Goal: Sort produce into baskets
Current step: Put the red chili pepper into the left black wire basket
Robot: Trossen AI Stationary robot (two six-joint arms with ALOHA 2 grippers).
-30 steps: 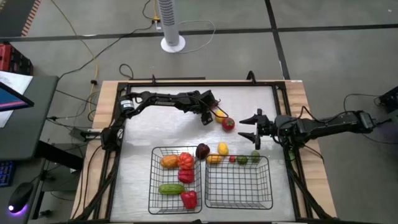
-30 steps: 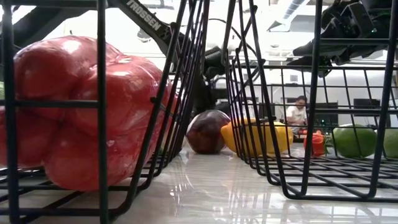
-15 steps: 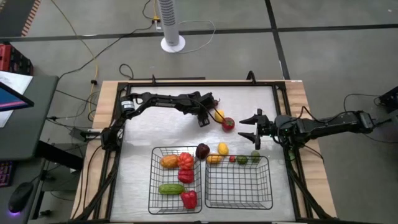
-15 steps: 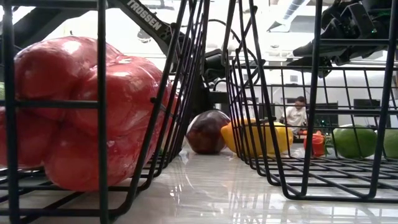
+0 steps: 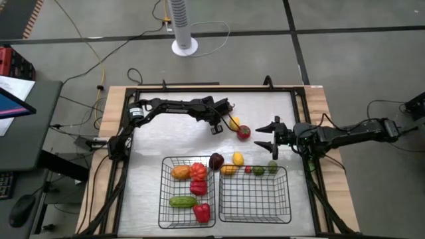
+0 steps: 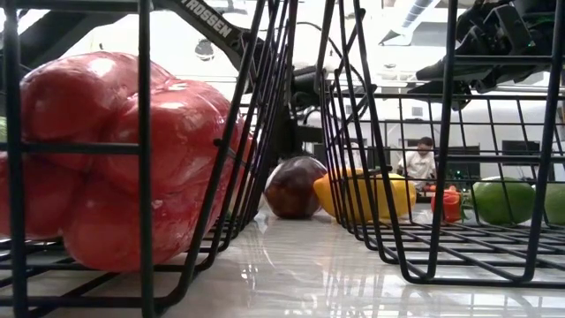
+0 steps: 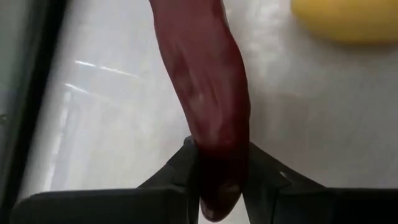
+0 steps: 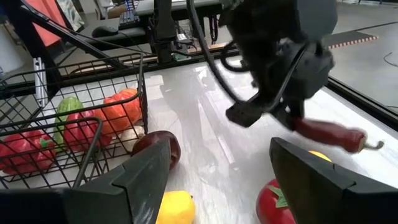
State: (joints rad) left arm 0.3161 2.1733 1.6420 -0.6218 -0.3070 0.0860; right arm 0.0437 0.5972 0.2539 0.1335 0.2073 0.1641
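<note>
While left gripper [image 7: 217, 186] clenches red chili [image 7: 208, 93], lemon [image 5: 234, 122] at its 3 o'clock, right gripper [image 5: 265, 137] released, beside tomato [image 5: 244, 131]

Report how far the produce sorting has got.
Done: the left basket holds peppers and a cucumber. In hand: the left pincer grips a long red chili. Left: the right basket looks empty; a tomato, lemon and purple piece lie outside.
</note>
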